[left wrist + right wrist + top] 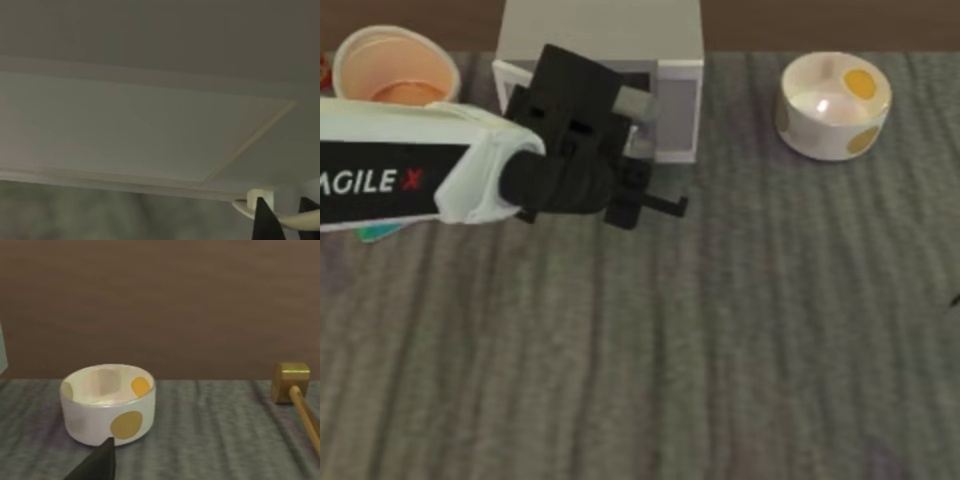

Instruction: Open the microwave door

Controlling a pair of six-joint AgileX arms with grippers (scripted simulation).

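Microwave (600, 40) door (150, 130) looks shut — left gripper (638, 160) sits at its front, fingers around the handle (280, 217). Right gripper — can't tell.

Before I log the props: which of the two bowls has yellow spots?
The white bowl right of the microwave has the yellow spots. The other bowl, at the table's far left, is plain peach-orange inside, beside the left arm.
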